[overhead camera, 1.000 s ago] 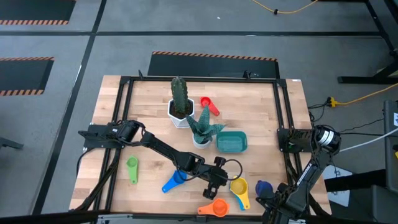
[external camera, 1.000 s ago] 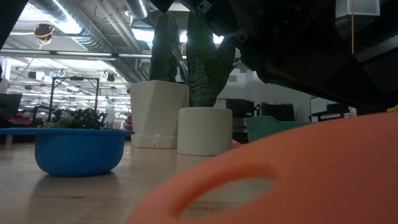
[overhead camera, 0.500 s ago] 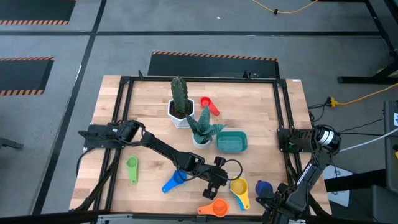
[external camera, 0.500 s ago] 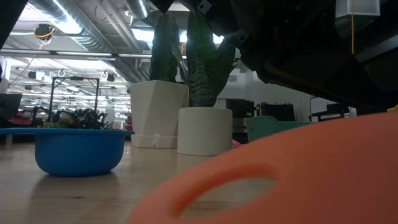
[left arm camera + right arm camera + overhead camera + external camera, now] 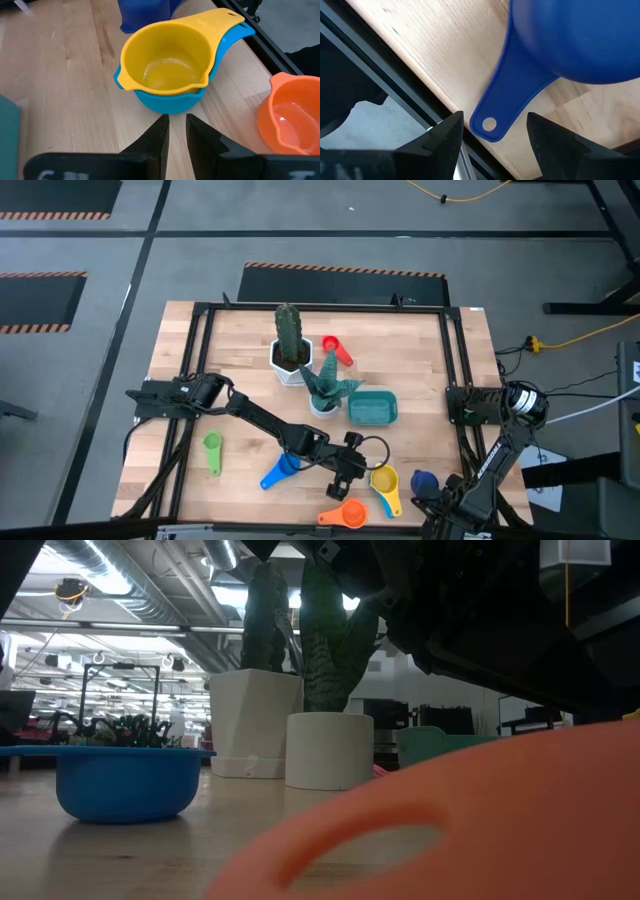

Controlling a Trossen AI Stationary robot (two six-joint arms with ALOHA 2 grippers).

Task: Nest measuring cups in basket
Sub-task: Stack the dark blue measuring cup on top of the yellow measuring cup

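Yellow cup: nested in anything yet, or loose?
Nested. The yellow cup sits inside a light blue cup, handles stacked, on the table, not in the basket. Left hand is just short of the pair.

This is a robotics lab or industrial workshop hall. The light wooden butcher-block table (image 5: 400, 350) sits inside a black metal frame on a grey concrete floor (image 5: 300, 230). Orange-and-black striped hazard tape (image 5: 345, 270) marks the floor just beyond the table, and a yellow cable (image 5: 590, 332) trails beside it. Behind the table, silver ceiling ducts (image 5: 130, 565) and strip lights run over distant equipment racks.
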